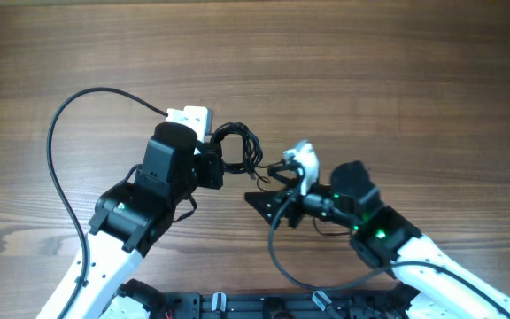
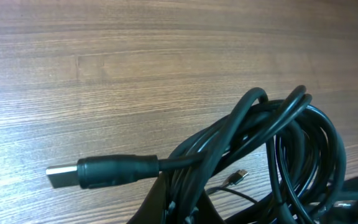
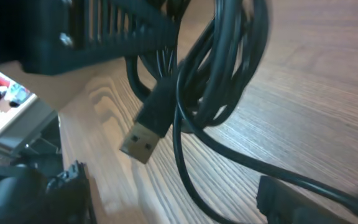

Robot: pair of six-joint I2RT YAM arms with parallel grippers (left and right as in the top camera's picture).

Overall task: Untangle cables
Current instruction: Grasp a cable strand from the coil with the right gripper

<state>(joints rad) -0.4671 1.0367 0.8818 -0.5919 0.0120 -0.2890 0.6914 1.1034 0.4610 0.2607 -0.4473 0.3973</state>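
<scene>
The cables (image 1: 237,146) are a tangled bundle of thin black cords at the table's middle, between my two grippers. My left gripper (image 1: 221,167) is shut on the bundle; in the left wrist view its fingers (image 2: 180,202) pinch several strands, and a USB plug (image 2: 64,176) sticks out to the left, high above the wood. My right gripper (image 1: 268,202) is open to the right of the bundle. In the right wrist view the cables (image 3: 229,68) hang from the left gripper, a USB plug (image 3: 143,140) dangles, and one strand runs between the right fingers (image 3: 179,202).
A small plug (image 2: 240,175) on a thin cord lies on the wooden table (image 1: 370,62) behind the bundle. A black arm cable (image 1: 56,133) loops wide to the left of the left arm. The black base rail (image 1: 264,306) runs along the front edge.
</scene>
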